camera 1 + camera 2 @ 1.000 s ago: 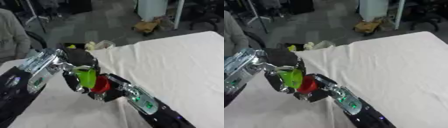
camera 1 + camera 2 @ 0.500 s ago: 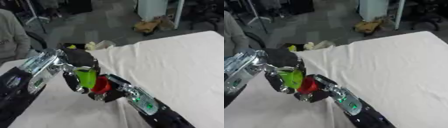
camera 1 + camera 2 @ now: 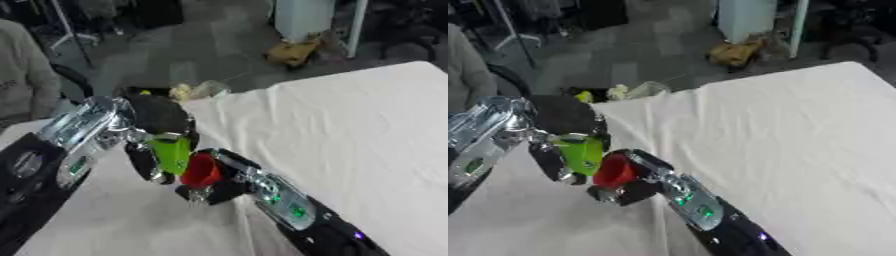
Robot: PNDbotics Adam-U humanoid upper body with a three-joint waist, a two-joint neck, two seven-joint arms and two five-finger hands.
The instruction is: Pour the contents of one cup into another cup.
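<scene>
While the left hand [image 3: 156, 117] grips a green cup [image 3: 171, 153] beside the right hand's [image 3: 219, 184] red cup [image 3: 202, 170] — cups touching — any misalignment could spill contents onto the white cloth [image 3: 350, 130].

A green cup [image 3: 171, 154] and a red cup [image 3: 203, 170] are held touching, side by side, above the bench.

The white cloth-covered table [image 3: 350, 125] fills the near and right part of both views. Above its left portion, the robot's left hand [image 3: 157, 117] comes in from the left and is wrapped around the green plastic cup [image 3: 171, 154]. Just right of it and touching it sits the red plastic cup [image 3: 203, 171], clasped by the right hand [image 3: 223, 182], whose arm runs in from the lower right.
</scene>
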